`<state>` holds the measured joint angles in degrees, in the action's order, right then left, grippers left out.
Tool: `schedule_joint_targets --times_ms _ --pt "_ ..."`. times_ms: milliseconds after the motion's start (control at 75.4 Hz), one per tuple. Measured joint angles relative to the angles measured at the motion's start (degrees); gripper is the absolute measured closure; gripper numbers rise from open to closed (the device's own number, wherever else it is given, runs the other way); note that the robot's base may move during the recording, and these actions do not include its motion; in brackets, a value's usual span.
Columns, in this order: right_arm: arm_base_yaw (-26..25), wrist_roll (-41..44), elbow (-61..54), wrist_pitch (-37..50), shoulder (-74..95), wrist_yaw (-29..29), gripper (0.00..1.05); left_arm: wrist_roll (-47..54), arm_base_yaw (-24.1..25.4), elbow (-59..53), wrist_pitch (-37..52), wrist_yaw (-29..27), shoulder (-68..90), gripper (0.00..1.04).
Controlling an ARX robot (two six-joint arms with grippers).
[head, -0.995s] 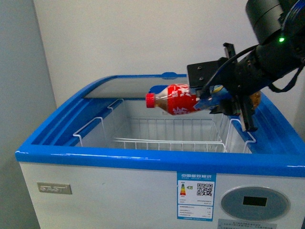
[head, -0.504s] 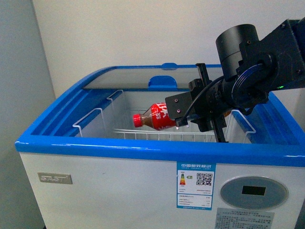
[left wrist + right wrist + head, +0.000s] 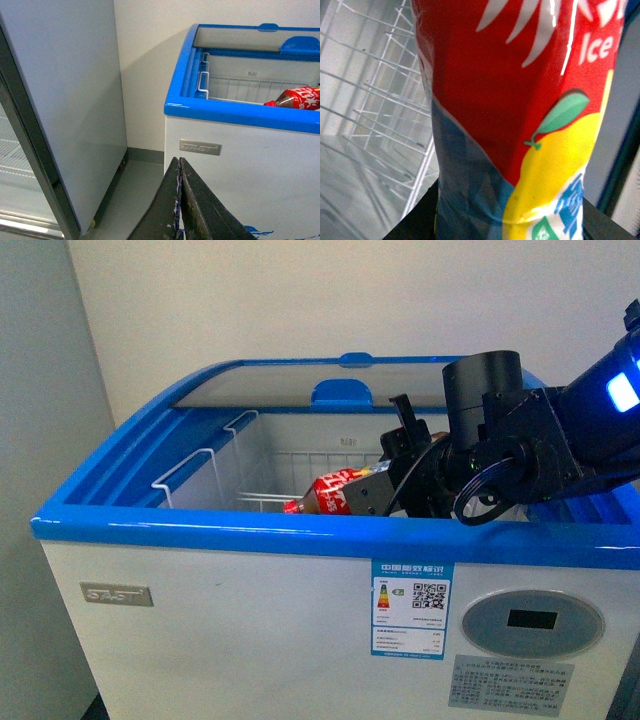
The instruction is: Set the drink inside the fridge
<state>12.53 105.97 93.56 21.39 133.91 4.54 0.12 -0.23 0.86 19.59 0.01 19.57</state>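
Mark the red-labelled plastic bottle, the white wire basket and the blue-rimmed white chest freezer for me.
red-labelled plastic bottle (image 3: 335, 494), front view, on its label.
white wire basket (image 3: 190, 478), front view, left rim.
blue-rimmed white chest freezer (image 3: 200, 530), front view, front rim.

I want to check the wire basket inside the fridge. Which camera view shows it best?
The front view: the wire basket sits in the open fridge, its rim and mesh visible. The left wrist view shows it smaller. The right wrist view shows only some wires behind the drink.
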Motion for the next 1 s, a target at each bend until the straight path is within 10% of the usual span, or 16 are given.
schedule_joint_targets --times_ms 226,531,995 --pt "0.13 -0.74 -0.87 0.68 1.14 -2.05 0.65 0.02 0.00 0.00 -4.35 0.00 -4.39 1.02" --pt "-0.07 -13.14 -1.27 -4.70 -1.11 -3.74 0.06 0.00 0.00 0.00 -9.75 0.00 -9.73 1.02" --pt "-4.00 -48.24 -9.84 -7.32 -27.78 -2.89 0.08 0.00 0.02 0.00 -19.52 0.00 -19.21 1.02"
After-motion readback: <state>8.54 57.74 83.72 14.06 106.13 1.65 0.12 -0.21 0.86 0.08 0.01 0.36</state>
